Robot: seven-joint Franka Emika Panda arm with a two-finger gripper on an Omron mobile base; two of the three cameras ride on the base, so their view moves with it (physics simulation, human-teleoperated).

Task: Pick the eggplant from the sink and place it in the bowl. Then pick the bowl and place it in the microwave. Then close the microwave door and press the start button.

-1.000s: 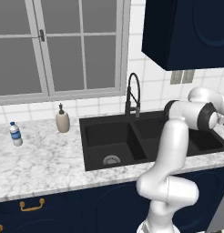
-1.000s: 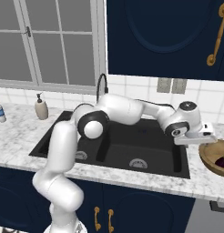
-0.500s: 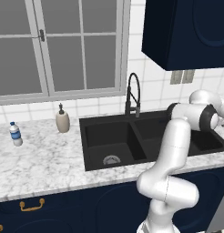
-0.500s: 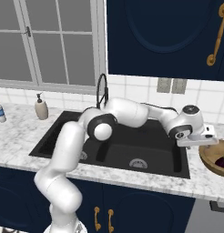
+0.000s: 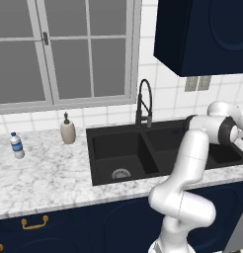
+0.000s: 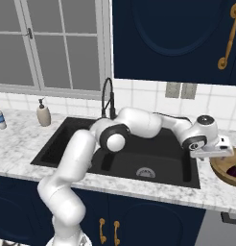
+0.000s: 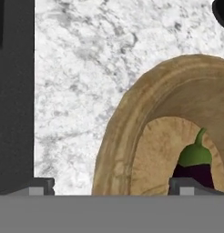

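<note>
In the left base view, the black sink (image 5: 158, 150) sits in the white marble counter (image 5: 49, 173), with its arched faucet (image 5: 144, 101) standing at the back rim between the two basins. A soap dispenser (image 5: 67, 130) stands on the counter to the left of the sink, and a small water bottle (image 5: 16, 145) stands farther left still. The white arm (image 5: 192, 163) reaches over the right basin toward the right edge of the picture. In the right base view, the arm stretches across the sink (image 6: 124, 153) to its right side, where the gripper (image 6: 219, 150) hangs just above the near-left rim of the wooden bowl (image 6: 225, 169); the bowl rests on the counter right of the sink, and the dark eggplant (image 6: 232, 170) lies inside it. In the hand view, the two fingertips (image 7: 41, 185) stand wide apart, holding nothing, one over the marble beside the sink edge and the other over the bowl (image 7: 132, 136). The eggplant (image 7: 196, 166) lies in the bowl's hollow with its green stem end pointing up in the picture.
</note>
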